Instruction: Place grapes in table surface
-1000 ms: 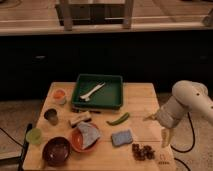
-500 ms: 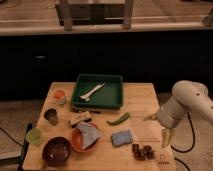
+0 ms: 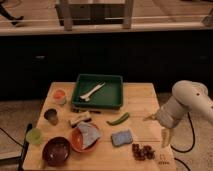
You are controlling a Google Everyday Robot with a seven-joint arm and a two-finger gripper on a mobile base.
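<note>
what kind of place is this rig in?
Probably a robot lab mock-up of a kitchen or dining spot. A wooden table surface carries tableware and props: green tray, maroon bowl, blue sponge, grapes. The hand hangs beside the table's right edge.

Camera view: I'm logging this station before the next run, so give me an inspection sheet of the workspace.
Surface: table surface, light wood with plank seams, a small dark mark near the right front corner.
Job's things: grapes lie on the wood near the right front corner, apart from the gripper.
Clutter: green tray holding a pale utensil; blue sponge; green pepper; dark maroon bowl; orange bowl with a cloth; cups along the left edge.
Grippers: gripper at the table's right edge, pointing down, holding nothing.
Cables: black cable behind the arm.
Surroundings: dark cabinet front behind the table.
</note>
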